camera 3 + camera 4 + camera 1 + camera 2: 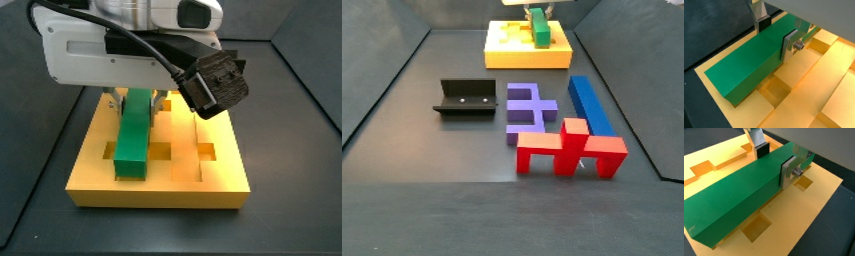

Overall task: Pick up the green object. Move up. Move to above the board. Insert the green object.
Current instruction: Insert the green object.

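In a side view the gripper's fingers show below the arm's white housing, and in the far side view only its lowest part shows at the frame's edge; whether the green object (134,140) sits down in a groove or just above the board (187,185) cannot be told. In both wrist views the gripper (776,34) stands over the board, its silver plates clamped on the green object (747,67); the bar lies lengthwise along the board (811,203). On the floor stand the fixture (465,98), a purple piece (532,108), a blue bar (591,103) and a red piece (572,148).
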You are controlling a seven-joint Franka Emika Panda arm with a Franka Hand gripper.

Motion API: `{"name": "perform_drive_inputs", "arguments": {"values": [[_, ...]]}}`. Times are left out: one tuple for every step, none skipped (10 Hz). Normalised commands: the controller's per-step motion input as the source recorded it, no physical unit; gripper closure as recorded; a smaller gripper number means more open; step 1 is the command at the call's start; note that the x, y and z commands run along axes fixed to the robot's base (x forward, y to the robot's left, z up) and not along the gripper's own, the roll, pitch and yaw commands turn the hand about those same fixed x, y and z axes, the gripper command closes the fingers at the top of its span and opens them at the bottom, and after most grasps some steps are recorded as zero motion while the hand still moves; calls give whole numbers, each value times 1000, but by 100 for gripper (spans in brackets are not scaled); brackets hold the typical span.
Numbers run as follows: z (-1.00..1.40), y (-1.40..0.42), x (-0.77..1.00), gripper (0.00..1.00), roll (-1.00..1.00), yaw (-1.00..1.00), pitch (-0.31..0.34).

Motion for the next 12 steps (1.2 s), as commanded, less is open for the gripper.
{"name": "perform_drive_inputs", "arguments": {"values": [[-180, 0, 0, 100, 33, -69, 0], [-234, -17, 0, 100, 10, -57, 0], [-271, -26, 0, 100, 16, -57, 0], [-334, 0, 0, 100, 0, -40, 0], [-349, -31, 0, 100, 0, -37, -17], [-300, -26, 69, 100, -13, -57, -13], [-269, 0, 214, 100, -47, -91, 0], [-243, 0, 226, 100, 0, -129, 0], [-214, 0, 209, 100, 0, -143, 10], [-209, 0, 91, 100, 0, -91, 0], [-6, 0, 0, 100, 0, -17, 0], [0, 0, 0, 100, 0, 0, 0]]}}
